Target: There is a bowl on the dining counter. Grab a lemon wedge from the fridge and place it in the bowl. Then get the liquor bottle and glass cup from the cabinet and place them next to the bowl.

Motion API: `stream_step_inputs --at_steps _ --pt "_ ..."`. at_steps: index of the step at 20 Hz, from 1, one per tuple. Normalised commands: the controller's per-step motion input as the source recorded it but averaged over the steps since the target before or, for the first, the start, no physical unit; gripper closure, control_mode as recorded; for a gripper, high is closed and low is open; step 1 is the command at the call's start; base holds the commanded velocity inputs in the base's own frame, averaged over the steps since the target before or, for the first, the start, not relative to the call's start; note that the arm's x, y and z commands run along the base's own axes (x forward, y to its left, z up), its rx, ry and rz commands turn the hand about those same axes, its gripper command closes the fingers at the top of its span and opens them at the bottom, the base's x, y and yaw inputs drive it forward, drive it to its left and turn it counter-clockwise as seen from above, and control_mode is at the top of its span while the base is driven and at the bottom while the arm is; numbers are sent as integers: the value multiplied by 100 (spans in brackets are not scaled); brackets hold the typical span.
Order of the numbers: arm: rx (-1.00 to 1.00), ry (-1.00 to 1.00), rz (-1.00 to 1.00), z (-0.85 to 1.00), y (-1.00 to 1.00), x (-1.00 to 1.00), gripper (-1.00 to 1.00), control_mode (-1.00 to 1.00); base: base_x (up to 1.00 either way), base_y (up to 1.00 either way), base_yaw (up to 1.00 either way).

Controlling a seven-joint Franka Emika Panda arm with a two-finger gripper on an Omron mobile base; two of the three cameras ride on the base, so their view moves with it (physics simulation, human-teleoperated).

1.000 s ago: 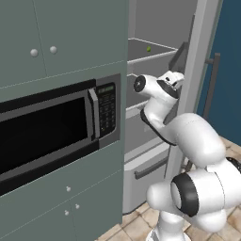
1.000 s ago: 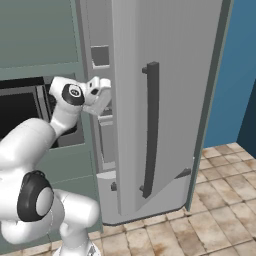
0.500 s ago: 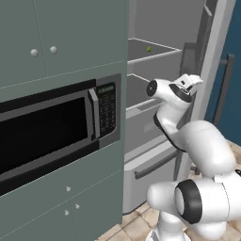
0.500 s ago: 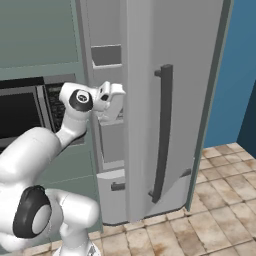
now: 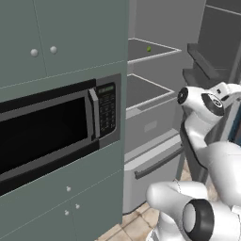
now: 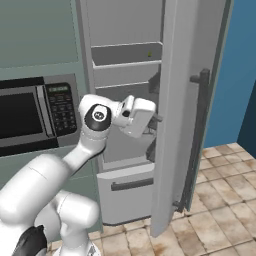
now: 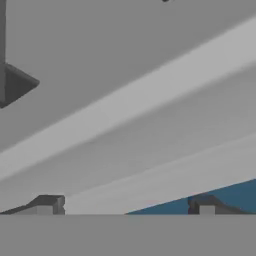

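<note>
The fridge [image 6: 125, 65] stands open in front of me, its door [image 6: 185, 125] swung out to my right with the long dark handle [image 6: 200, 145] on its outer face. My gripper [image 7: 125, 206] is spread wide and holds nothing; in the hand view the two dark fingertips [image 7: 47, 205] stand far apart, with only grey fridge surfaces and a strip of blue wall between and beyond them. From the right base view my hand [image 6: 136, 116] sits at the fridge opening, just beside the inner edge of the door, at the level of the middle compartment. The lemon wedge [image 5: 148, 48] is a tiny yellow-green speck lying on the upper shelf [image 5: 150, 51] toward the front, well above and apart from my hand; I also make it out faintly from the right [image 6: 149, 54]. Below that shelf are a second shelf and a grey drawer [image 5: 153, 160] with a bar handle. To my left, a microwave [image 5: 56, 127] with a keypad is set into grey-green cabinets [image 5: 61, 37] with small round knobs. The floor [image 6: 220, 200] is beige tile.
</note>
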Motion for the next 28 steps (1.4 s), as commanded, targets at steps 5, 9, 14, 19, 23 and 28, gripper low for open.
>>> stream_step_inputs --at_steps 5,9,14,19,23,28 --pt "-1 -1 -9 0 -100 -47 -100 -100 0 0 0" --pt "0 -6 -3 0 -100 -12 -100 -100 0 0 0" --pt "1 -2 0 0 -100 42 -100 -100 0 0 0" --pt "11 0 1 0 -100 99 -100 -100 0 0 0" --pt "20 0 6 0 -100 100 -100 -100 0 0 0" --pt "20 -4 8 3 -99 74 -100 -100 0 0 0"
